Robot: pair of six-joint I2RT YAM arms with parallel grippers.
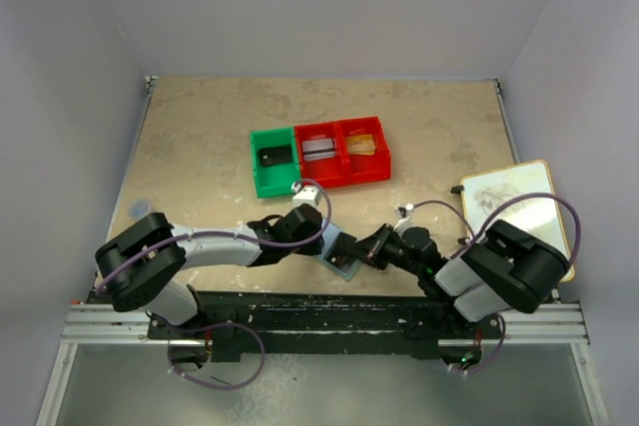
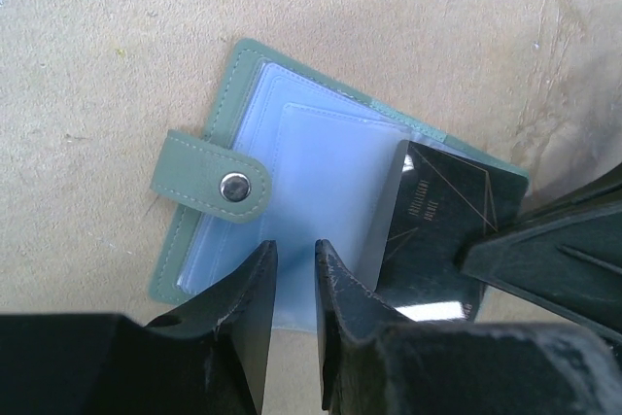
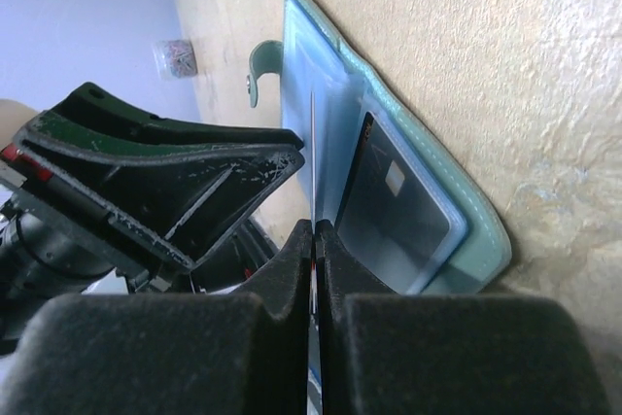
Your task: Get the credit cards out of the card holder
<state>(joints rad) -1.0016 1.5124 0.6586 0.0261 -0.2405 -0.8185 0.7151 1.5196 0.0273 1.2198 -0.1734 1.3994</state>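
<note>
The card holder (image 2: 292, 157) lies open on the table, light blue-green with clear sleeves and a snap tab (image 2: 216, 182); it also shows in the top view (image 1: 342, 260). My right gripper (image 3: 314, 235) is shut on a black card (image 2: 437, 230), seen edge-on in its own view, with the card partly out of a sleeve. Another dark card (image 3: 389, 211) sits in a sleeve. My left gripper (image 2: 294, 269) hovers at the holder's near edge, jaws a narrow gap apart with nothing between them. The two grippers meet over the holder in the top view, left (image 1: 325, 244) and right (image 1: 363, 250).
A green bin (image 1: 273, 160) and two red bins (image 1: 342, 152) with items inside stand behind the holder. A pale board (image 1: 514, 212) lies at the right edge of the table. Walls enclose the table.
</note>
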